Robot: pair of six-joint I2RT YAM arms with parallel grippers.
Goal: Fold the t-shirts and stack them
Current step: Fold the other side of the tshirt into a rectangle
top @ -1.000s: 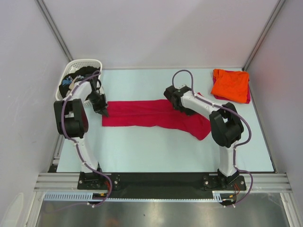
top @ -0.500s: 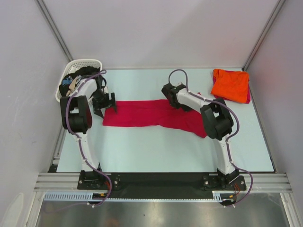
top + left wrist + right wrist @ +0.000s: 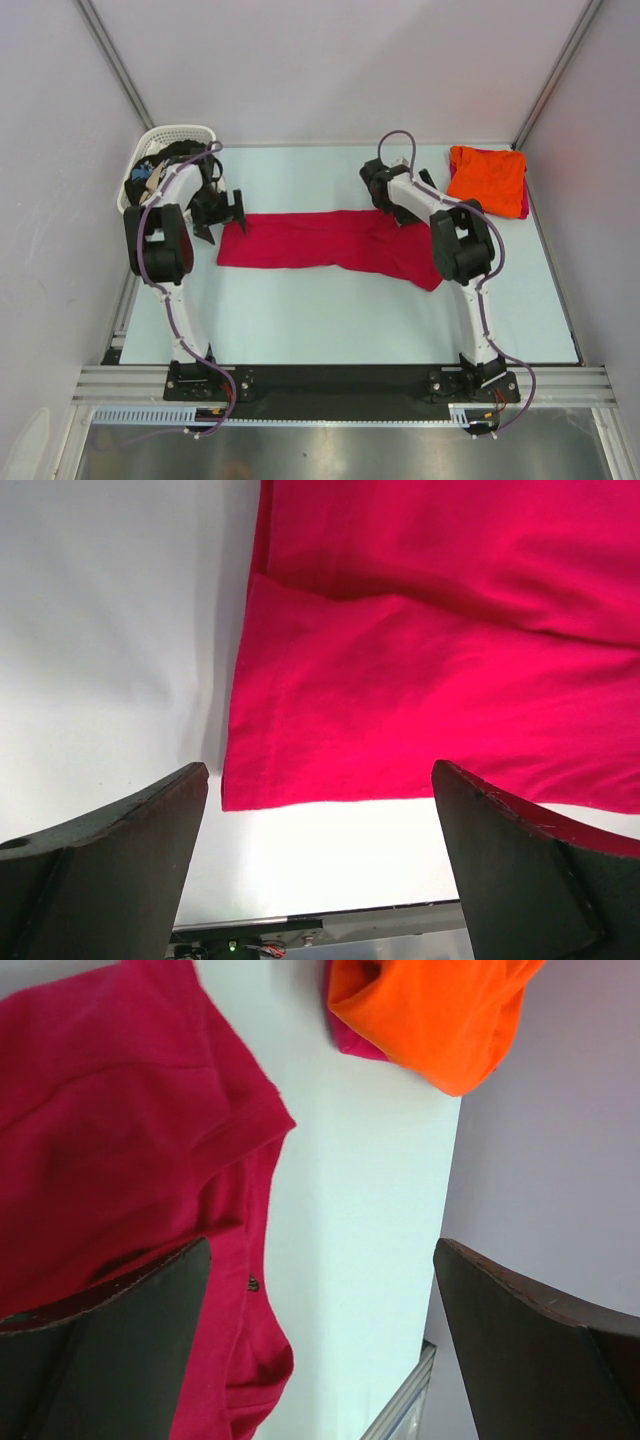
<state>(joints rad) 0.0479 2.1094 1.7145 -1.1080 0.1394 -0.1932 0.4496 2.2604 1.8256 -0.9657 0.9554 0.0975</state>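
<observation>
Crimson tee (image 3: 320, 242); hem straight (unheld)

High rear overview, wrist views close above shared red t-shirt (image 3: 300, 240)

The red t-shirt (image 3: 420, 680) runs off the left wrist view's top and right edges; the orange t-shirt (image 3: 440, 1010) — cropped above — covers most of a crimson cloth (image 3: 350, 1042); the left arm (image 3: 172, 190) partly hides the black t-shirt (image 3: 178, 151).

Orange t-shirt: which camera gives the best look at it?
The top external view: the orange t-shirt shows whole, folded in the far right corner. The right wrist view cuts it off at the top edge; the left wrist view misses it.
</observation>
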